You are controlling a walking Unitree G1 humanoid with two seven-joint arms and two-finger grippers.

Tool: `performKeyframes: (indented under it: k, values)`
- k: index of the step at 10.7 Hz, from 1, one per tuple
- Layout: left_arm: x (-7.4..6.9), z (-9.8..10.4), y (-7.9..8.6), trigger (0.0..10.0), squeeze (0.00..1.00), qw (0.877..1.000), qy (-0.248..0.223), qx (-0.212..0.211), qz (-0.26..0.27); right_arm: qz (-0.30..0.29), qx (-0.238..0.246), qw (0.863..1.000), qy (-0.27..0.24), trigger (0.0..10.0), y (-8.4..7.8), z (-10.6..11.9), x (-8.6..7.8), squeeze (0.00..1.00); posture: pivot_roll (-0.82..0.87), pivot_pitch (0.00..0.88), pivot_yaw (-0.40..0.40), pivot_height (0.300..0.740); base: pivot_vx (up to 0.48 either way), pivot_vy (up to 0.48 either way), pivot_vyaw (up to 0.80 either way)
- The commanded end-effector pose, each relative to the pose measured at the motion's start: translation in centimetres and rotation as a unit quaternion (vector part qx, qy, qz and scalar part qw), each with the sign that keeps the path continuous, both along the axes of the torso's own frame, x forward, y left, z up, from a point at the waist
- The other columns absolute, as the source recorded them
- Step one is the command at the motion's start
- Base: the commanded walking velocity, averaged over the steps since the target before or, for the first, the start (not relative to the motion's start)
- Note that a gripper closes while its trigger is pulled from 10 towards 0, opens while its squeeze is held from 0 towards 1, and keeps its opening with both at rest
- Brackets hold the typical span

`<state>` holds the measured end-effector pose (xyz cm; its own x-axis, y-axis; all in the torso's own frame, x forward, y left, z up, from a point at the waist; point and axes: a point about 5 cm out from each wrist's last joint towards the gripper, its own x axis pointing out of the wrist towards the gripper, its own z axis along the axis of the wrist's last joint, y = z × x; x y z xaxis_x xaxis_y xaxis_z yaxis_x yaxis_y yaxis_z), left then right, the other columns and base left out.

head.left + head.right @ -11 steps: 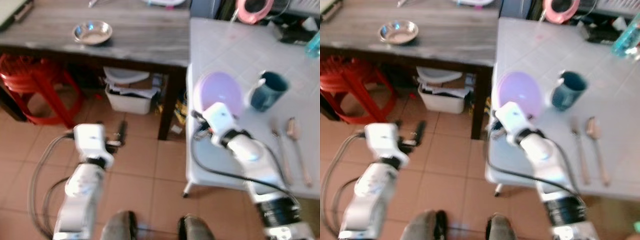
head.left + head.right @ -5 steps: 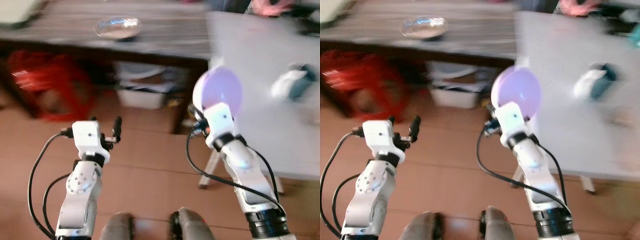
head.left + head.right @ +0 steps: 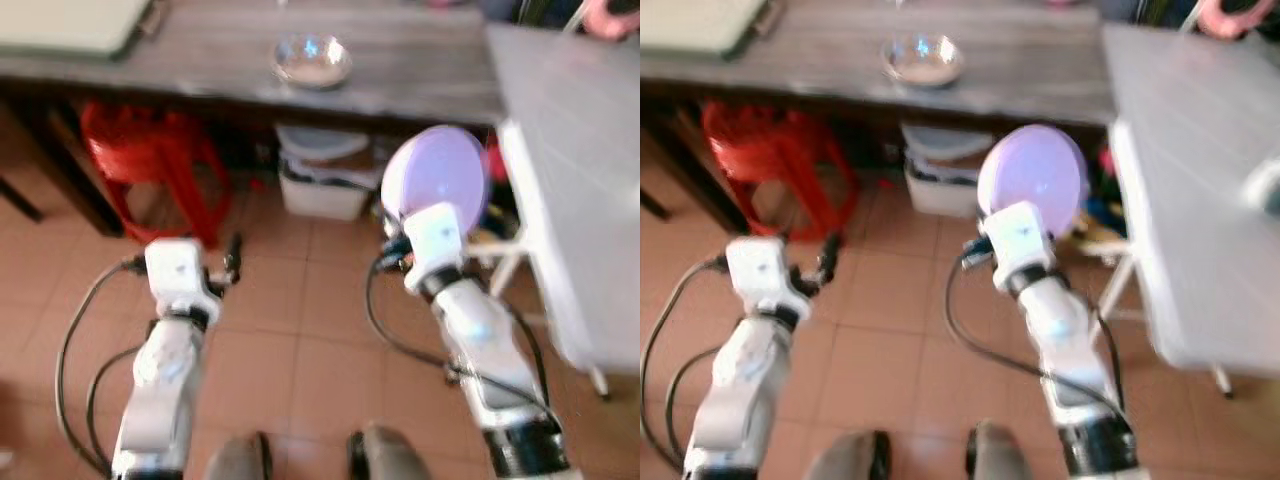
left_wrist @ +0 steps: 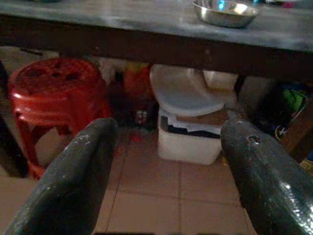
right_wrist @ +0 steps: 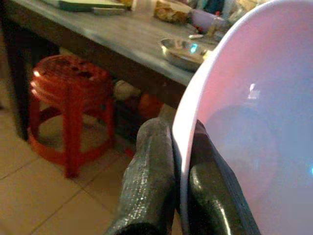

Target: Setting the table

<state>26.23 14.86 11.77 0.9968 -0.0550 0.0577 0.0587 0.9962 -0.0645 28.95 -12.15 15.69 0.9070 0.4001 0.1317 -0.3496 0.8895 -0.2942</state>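
Note:
A pale purple bowl (image 3: 435, 175) stands on edge in front of me, and my right gripper (image 5: 180, 147) is shut on its rim. The two black fingers (image 5: 151, 161) pinch the rim from either side. The purple bowl hangs over the tiled floor, between a dark wooden table (image 3: 200, 70) and a white table (image 3: 580, 130) on the right. A steel bowl (image 3: 312, 60) sits on the dark table. My left gripper (image 4: 166, 142) is open and holds nothing, low over the floor and pointing under the dark table.
A red plastic stool (image 3: 150, 150) and a white bin (image 3: 325, 185) with a loose lid stand under the dark table. A flat pale tray (image 3: 70, 20) lies on its far left. The white table's folding legs (image 3: 500, 270) stand close to my right arm.
The camera has swung to the left, so the white table with the mug and cutlery has slid off to the right. The purple bowl stays in my right gripper; the left arm holds its pose.

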Motion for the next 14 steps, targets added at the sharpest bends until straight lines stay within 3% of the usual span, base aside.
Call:
performKeyframes:
  k: [1,5,8,14]
  values:
    - [0.0,0.0,-0.8,10.0,0.0,1.0,-0.002,-0.001,-0.009,-0.019,-0.002,1.0,-0.019,10.0,-1.1,0.7,0.1,0.0,-0.03,0.173,-0.022,0.74,0.431,0.0,0.0]
    - [0.3,0.6,-1.0,10.0,0.0,1.0,-0.015,0.002,-0.016,-0.008,-0.013,0.999,-0.036,10.0,-0.6,1.0,0.1,0.0,-0.03,0.167,-0.016,0.74,0.439,0.0,0.0]
    - [0.6,1.0,-1.3,10.0,0.0,0.999,-0.026,0.002,-0.025,-0.021,-0.008,0.998,-0.05,10.0,-0.8,1.4,0.4,0.0,-0.03,0.162,-0.012,0.74,0.441,0.0,0.7]
    - [0.6,1.3,-1.7,10.0,0.0,0.999,-0.034,-0.004,-0.033,-0.039,-0.021,0.995,-0.086,10.0,-1.2,2.4,1.2,0.0,-0.02,0.158,-0.011,0.74,0.442,0.0,0.0]
